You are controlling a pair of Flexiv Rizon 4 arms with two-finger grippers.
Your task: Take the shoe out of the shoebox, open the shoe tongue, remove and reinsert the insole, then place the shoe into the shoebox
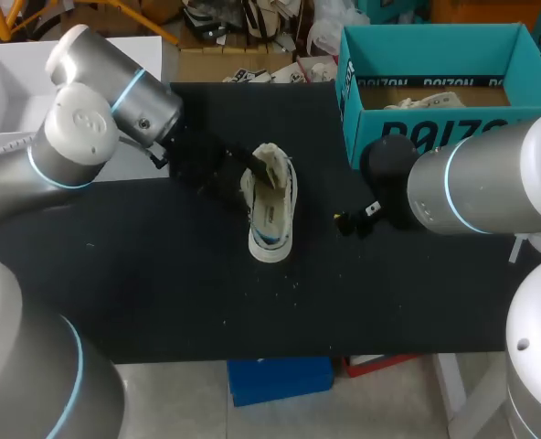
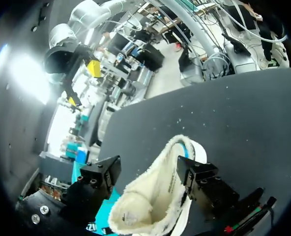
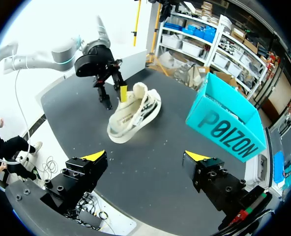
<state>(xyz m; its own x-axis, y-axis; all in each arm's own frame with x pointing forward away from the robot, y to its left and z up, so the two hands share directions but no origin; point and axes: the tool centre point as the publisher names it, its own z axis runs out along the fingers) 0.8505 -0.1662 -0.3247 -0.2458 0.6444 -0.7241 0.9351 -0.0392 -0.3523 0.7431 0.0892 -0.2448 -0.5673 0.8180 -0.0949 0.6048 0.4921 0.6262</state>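
Shoe (image 1: 270,206) lies approx mid-table on the black table (image 1: 161,283), outside the box. In head view its long axis runs 12–6 o'clock, w/ the tall fleece-lined end at 12 and the low rounded white end at 6. Can't tell for sure which end is the toe. The opening faces up, and the beige insole (image 1: 272,215) sits inside; head and left wrist views show it.

L gripper (image 1: 252,183) comes in from 10 o'clock and sits at the shoe's 12 o'clock end. Its fingers are spread. In left wrist view the fleece of the shoe (image 2: 155,196) stands btwn the fingers of the L gripper (image 2: 148,169). One finger (image 2: 199,177) is against it, but contact on the other side can't be told, so no clear pinch.

Right wrist view adds what the others lack: black stripes on the side of the shoe (image 3: 135,113), and a yellow fingertip (image 3: 122,93) of the L gripper (image 3: 113,96) just beside the fleece end.

R gripper (image 1: 357,218) is at 3 o'clock of the shoe, apart from it. Its fingers are spread wide over bare table w/ nothing btwn them, and the R gripper (image 3: 145,156) looks the same in its own view.

Teal shoebox (image 1: 435,137) stands upright w/ open top at 1–2 o'clock of the shoe, well apart. In right wrist view the shoebox (image 3: 224,128) is ahead of the R gripper.
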